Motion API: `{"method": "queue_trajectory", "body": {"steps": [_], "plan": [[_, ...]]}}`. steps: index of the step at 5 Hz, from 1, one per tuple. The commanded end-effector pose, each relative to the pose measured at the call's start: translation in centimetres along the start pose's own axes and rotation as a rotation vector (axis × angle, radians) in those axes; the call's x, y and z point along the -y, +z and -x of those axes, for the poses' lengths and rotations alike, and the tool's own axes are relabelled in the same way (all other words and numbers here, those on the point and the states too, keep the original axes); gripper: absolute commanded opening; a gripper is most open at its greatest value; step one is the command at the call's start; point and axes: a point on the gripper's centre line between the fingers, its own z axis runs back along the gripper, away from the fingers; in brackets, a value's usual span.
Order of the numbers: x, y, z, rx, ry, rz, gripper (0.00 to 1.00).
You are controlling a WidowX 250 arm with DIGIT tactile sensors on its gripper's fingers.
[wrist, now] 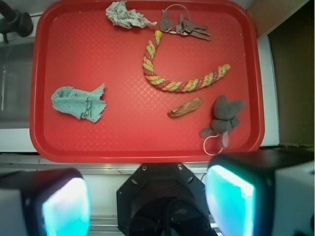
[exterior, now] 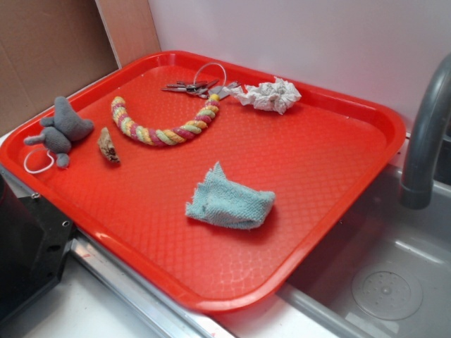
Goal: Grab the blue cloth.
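Note:
The blue cloth (exterior: pixel 230 201) is a small pale blue-green terry washcloth, folded and rumpled, with one frayed pointed corner. It lies on the red tray (exterior: pixel 331 162) toward its front right. In the wrist view the cloth (wrist: pixel 78 102) lies at the tray's (wrist: pixel 98 142) left side. My gripper (wrist: pixel 147 201) is open and empty, high above and off the tray's near edge. Its two pads (wrist: pixel 231 196) glow cyan and stand wide apart. The gripper does not show in the exterior view.
On the tray lie a grey plush toy (exterior: pixel 62 131) with a white loop, a brown scrap (exterior: pixel 108 145), a braided coloured rope (exterior: pixel 165 127), a bunch of keys (exterior: pixel 197 86) and a crumpled white paper (exterior: pixel 271 94). A grey faucet (exterior: pixel 428 134) and sink (exterior: pixel 380 289) stand at the right.

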Motion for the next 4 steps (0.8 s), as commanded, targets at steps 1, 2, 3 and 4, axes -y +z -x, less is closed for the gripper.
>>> {"method": "queue_trajectory", "body": {"steps": [1,2,3,4], "plan": [[0.00,0.00,0.00,0.000,0.000,0.000,1.00],[0.11,0.09,0.16,-0.005,0.001,0.002,1.00],[0.10,-0.01,0.03,-0.005,-0.002,0.008,1.00],[0.29,-0.69,-0.64,-0.016,-0.019,0.000,1.00]]}}
